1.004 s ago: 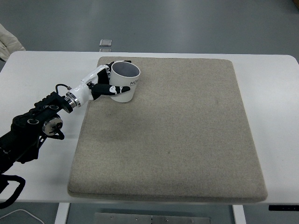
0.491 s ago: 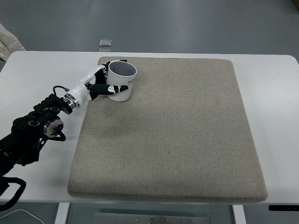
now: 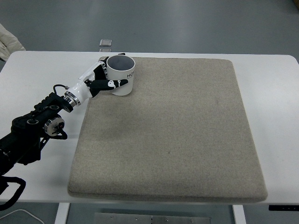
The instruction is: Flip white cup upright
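- White table (image 3: 42,70) carries a beige mat (image 3: 177,130).
- Left hand (image 3: 100,79) fingers wrap the upright cup (image 3: 121,74).
- Beyond the fingertips, black letters "HO" show.

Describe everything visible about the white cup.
The cup is white with a smooth, glossy look and dark lettering on its side, only partly readable. It stands upright, mouth up, showing a greyish inside. It sits at the far left corner of the beige mat. The left hand wraps around its left side, a finger across the front.
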Available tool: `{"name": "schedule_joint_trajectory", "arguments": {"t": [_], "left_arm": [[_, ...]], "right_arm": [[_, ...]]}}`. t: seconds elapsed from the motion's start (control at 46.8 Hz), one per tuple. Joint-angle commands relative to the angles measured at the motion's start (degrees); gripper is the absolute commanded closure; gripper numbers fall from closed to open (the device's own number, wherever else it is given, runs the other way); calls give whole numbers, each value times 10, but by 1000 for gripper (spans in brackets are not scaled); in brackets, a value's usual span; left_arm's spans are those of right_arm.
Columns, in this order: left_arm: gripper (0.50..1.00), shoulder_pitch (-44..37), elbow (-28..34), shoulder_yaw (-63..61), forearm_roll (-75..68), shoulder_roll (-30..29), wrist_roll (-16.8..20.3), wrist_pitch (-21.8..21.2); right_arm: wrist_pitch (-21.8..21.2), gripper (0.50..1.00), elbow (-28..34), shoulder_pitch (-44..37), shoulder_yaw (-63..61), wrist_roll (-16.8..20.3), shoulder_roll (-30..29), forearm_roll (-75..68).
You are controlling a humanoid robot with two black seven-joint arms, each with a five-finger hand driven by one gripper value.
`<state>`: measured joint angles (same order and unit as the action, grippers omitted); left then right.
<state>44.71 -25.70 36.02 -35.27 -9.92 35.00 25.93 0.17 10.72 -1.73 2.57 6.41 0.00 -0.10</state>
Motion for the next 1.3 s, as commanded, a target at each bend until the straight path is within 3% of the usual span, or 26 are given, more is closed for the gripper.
{"name": "schedule_joint_trajectory", "arguments": {"t": [0.0, 0.256, 0.641, 0.897, 1.11, 1.281], "left_arm": [[506, -1, -3, 0, -1, -1, 0, 0], [504, 3, -7, 5, 8, -4, 0, 1], [504, 9, -71, 6, 28, -47, 0, 2], [504, 55, -77, -1, 90, -61, 0, 7], [506, 85, -40, -3, 108, -49, 0, -16], [506, 89, -37, -3, 173, -23, 0, -63]], "right_arm": [[0, 570, 0, 1, 1, 0, 0, -1], [-1, 570, 0, 0, 0, 0, 0, -1], [-1, 570, 0, 0, 1, 0, 0, -1], [-2, 570, 1, 0, 0, 0, 0, -1], [-1, 570, 0, 0, 0, 0, 0, -2], [-1, 570, 1, 0, 0, 0, 0, -2]]}}
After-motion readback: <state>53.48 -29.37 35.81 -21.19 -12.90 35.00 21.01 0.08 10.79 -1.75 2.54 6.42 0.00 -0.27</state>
